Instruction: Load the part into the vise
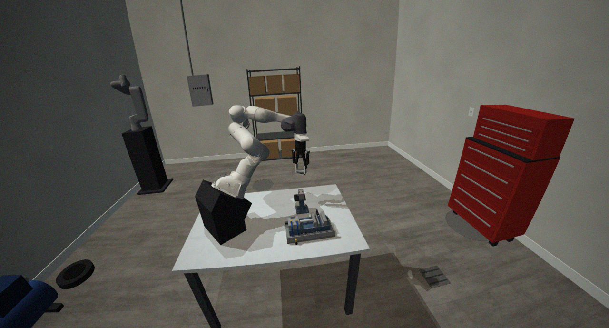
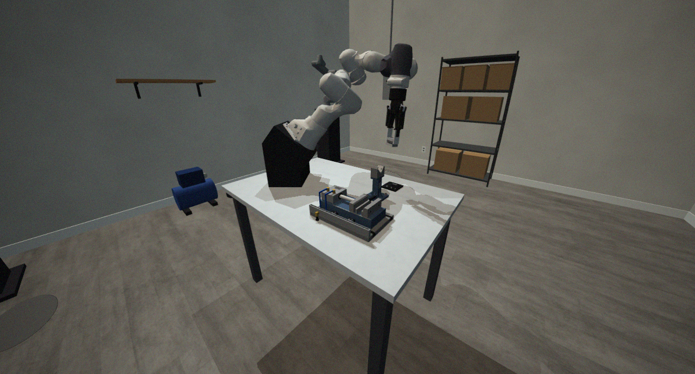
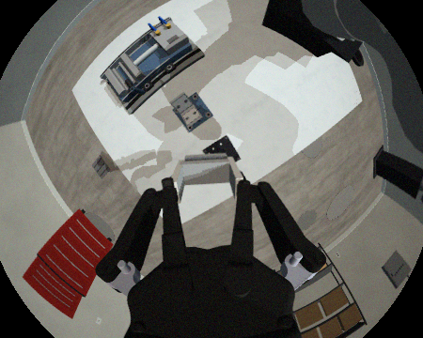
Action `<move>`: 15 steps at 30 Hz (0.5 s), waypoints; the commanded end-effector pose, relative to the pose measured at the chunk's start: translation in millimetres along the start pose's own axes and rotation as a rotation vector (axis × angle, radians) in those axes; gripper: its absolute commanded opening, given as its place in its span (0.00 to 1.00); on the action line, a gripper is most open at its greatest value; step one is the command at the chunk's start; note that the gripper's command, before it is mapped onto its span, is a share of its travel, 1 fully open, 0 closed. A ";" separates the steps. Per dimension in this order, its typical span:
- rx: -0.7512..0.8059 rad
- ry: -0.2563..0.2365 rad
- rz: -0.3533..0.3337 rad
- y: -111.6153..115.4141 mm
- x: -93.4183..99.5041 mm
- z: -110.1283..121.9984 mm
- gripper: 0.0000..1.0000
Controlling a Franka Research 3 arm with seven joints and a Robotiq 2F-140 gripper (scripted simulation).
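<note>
My gripper point(image 1: 300, 171) point(image 2: 392, 141) point(image 3: 206, 166) points down, high above the table's back edge, shut on the part. The grey part point(image 3: 206, 170) spans between the two pale fingertips in the wrist view; which way its slot faces I cannot tell. The infeed plate point(image 2: 392, 186) point(image 3: 222, 146) is black and bears no block. The blue and grey vise point(image 1: 309, 231) point(image 2: 347, 215) point(image 3: 151, 60) stands open in its tray, with the fixed jaw point(image 2: 372, 208) point(image 3: 116, 83) at the end away from the cylinder. The work stop is too small to make out.
The V-block point(image 1: 300, 193) point(image 2: 377, 171) point(image 3: 191, 115) tops a blue post between the vise and the infeed plate. The arm's black pedestal point(image 1: 219, 215) point(image 2: 286, 158) stands at the other end of the white table point(image 1: 238, 258) point(image 2: 272, 209).
</note>
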State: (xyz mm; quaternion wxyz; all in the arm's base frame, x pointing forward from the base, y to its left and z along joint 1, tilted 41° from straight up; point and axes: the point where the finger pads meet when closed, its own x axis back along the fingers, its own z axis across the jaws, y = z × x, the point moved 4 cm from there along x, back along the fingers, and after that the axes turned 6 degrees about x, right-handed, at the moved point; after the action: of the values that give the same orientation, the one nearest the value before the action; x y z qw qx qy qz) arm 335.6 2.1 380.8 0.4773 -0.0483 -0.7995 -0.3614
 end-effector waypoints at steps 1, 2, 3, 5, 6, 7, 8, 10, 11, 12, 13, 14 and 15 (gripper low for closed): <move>-0.156 0.022 0.013 -3.7 2.5 2.3 0.00; -0.156 0.022 0.013 -3.7 2.5 2.3 0.00; -0.156 0.022 0.013 -3.7 2.5 2.3 0.00; -0.214 0.024 0.018 -7.4 5.7 -0.2 0.00; -0.244 0.025 0.021 -9.3 7.4 -1.4 0.00; -0.273 0.026 0.024 -11.1 9.0 -2.6 0.00; -0.274 0.026 0.024 -11.2 9.1 -2.7 0.00; -0.332 0.027 0.029 -14.9 12.5 -4.9 0.00; -0.336 0.027 0.029 -15.1 12.7 -5.1 0.00; -0.367 0.028 0.032 -17.0 14.5 -6.2 0.00; -0.392 0.028 0.034 -18.6 16.0 -7.2 0.00; -0.399 0.028 0.034 -19.0 16.4 -7.4 0.00; -0.431 0.029 0.037 -21.0 18.4 -8.6 0.00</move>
State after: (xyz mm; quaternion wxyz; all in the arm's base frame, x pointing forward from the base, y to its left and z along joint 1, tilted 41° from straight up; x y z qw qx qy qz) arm 327.9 -22.7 387.0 0.4741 -0.1225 -0.7384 -0.4637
